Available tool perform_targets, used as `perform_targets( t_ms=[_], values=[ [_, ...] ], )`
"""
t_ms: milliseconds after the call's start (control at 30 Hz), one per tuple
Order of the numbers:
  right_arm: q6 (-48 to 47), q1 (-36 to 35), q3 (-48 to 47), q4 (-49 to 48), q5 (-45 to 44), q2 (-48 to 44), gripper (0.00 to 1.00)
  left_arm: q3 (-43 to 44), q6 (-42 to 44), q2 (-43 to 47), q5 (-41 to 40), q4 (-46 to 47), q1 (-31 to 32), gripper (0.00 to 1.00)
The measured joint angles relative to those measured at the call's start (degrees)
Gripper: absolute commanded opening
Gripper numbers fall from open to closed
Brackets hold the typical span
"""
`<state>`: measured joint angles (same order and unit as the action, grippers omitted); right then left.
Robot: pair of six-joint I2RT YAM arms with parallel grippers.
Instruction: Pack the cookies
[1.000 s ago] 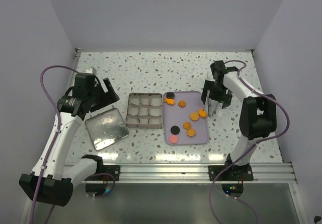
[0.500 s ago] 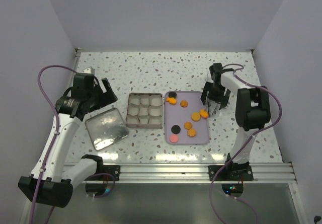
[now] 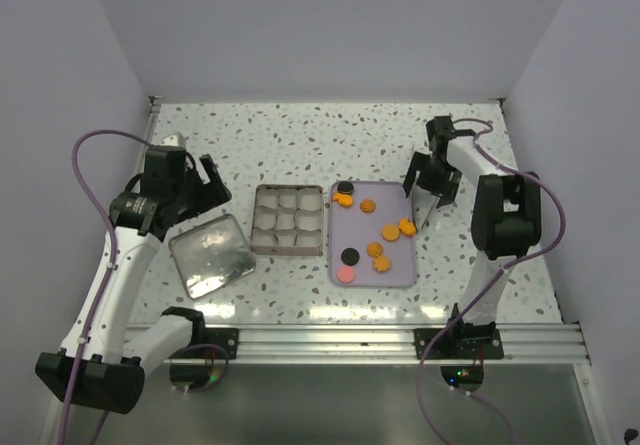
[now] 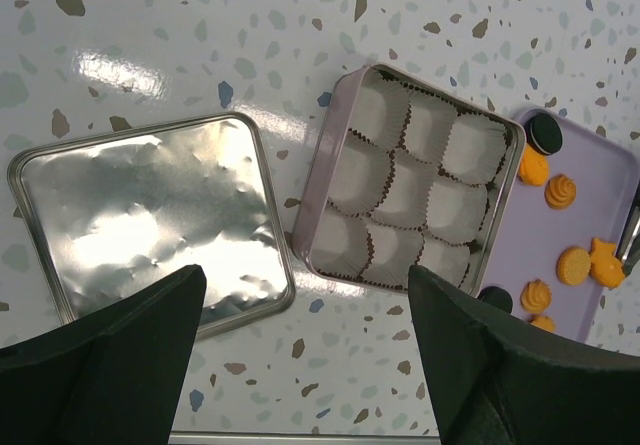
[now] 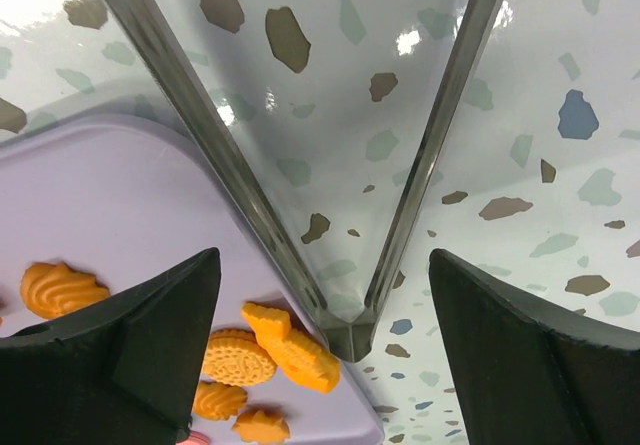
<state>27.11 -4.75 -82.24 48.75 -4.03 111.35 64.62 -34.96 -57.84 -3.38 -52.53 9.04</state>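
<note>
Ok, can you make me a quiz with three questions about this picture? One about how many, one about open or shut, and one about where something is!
1. How many white paper cups sit in the square metal tin?
A. six
B. nine
C. twelve

2. The tin's shiny silver square lid is
A. shut on the tin
B. off, lying flat on the speckled table beside the tin
C. standing on its edge

3. Where are the small round cookies?
A. in the cups
B. on the lid
C. on the flat lilac tray

Answers:
1 B, because the cups make three rows of three.
2 B, because the lid lies left of the tin and the cups show.
3 C, because every cookie lies on the tray and the cups are empty.
</note>
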Motion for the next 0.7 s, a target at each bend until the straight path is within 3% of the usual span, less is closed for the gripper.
perform_targets(
  t_ms=[500, 700],
  values=[
    [-1.70, 4.13, -1.20, -0.17, 0.92, 0.04, 0.84, 0.00, -0.63, -0.72, -0.11, 0.11, 0.00, 0.87],
    [-2.01, 4.07, -0.98, -3.48, 6.49, -0.13, 0.83, 0.00, -0.66, -2.12, -0.13, 0.22, 0.11, 0.87]
  ],
)
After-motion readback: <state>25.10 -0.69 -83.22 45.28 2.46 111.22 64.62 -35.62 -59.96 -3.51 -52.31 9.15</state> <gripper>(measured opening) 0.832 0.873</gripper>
